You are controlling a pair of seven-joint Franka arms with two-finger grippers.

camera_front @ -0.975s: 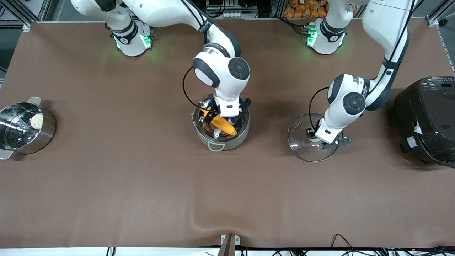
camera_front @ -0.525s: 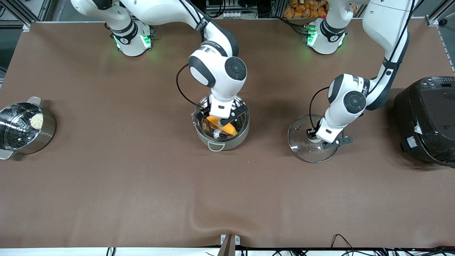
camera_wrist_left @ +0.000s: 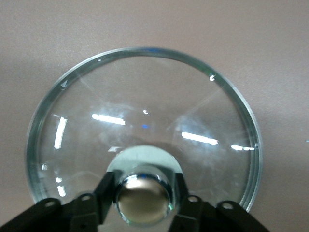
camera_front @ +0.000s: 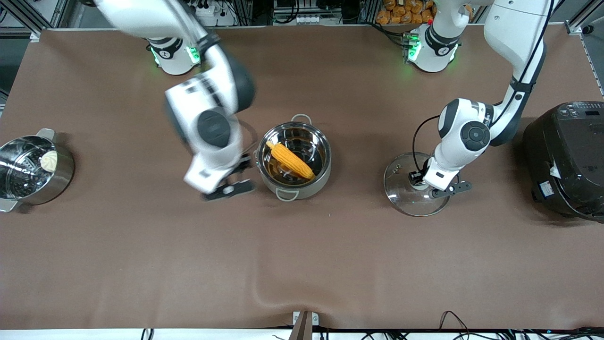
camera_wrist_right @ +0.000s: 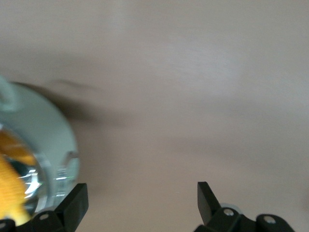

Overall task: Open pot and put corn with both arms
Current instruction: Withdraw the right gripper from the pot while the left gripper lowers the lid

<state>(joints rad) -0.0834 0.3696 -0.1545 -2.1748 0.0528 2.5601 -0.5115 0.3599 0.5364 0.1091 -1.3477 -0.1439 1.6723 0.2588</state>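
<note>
The shiny steel pot (camera_front: 293,185) stands uncovered mid-table, and the yellow-orange corn (camera_front: 290,159) lies inside it. My right gripper (camera_front: 234,175) is open and empty over the table beside the pot, toward the right arm's end. The right wrist view shows the right gripper (camera_wrist_right: 140,203) wide open over bare cloth, with the pot (camera_wrist_right: 53,140) and the corn (camera_wrist_right: 12,154) at its edge. The glass lid (camera_front: 405,198) lies on the table toward the left arm's end. My left gripper (camera_front: 418,182) is opening around its copper-coloured knob (camera_wrist_left: 143,200), with the lid (camera_wrist_left: 145,106) spread below.
A steel steamer pot (camera_front: 61,177) with a white bun (camera_front: 48,160) stands at the right arm's end of the table. A large black rice cooker (camera_front: 566,156) stands at the left arm's end, close to the lid.
My right gripper let go of the corn in the pot and swung out toward the right arm's end of the table. The left gripper stayed around the lid's knob.
</note>
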